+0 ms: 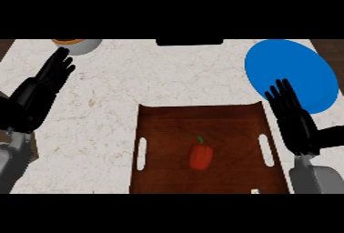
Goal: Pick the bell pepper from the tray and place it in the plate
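where the pepper is: the small red bell pepper with a green stem (201, 156) lies in the flat brown wooden tray (194, 119), near the middle and a bit toward the near edge. its stem points away from the robot.
tray: it sits on the pale speckled stone counter (134, 82). it has a white slot on its left side and one on its right side. the pepper is between the two slots and touches neither.
plate: the round blue plate (295, 63) lies on the counter, past the tray's far right corner.
right hand: the black right hand (293, 120) is just beside the tray's right edge. its fingers are straight and a little spread, pointing away, and their tips show over the plate's near edge. it holds nothing and is well apart from the pepper.
left hand: the black left hand (42, 88) is at the left, well apart from the tray. its fingers are straight and lie side by side, and it holds nothing.
bowl: a white round bowl with something orange inside (79, 44) is at the far left, just past the left hand's fingertips.
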### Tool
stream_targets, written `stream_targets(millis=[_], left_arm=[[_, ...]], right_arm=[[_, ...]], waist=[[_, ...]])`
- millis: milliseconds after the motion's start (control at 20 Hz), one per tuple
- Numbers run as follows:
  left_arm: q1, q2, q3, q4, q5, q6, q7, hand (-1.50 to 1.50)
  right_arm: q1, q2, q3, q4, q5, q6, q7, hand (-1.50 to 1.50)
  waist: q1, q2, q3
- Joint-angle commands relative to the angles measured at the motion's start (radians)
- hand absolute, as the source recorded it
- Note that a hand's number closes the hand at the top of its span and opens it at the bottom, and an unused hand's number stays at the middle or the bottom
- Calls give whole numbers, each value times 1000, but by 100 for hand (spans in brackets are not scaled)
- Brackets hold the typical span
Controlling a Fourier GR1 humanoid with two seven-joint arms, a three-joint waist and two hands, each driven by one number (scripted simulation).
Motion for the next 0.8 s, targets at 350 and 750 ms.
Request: stream_targets(millis=[350, 750], left_arm=[[235, -146, -61, 127, 30, 99, 100, 0], [278, -275, -151, 86, -42, 196, 101, 0]], right_arm=[[22, -362, -95, -124, 506, -350, 76, 150], [265, -73, 97, -574, 748, -674, 144, -150]], waist=[[-18, -11, -23], [7, -20, -3]])
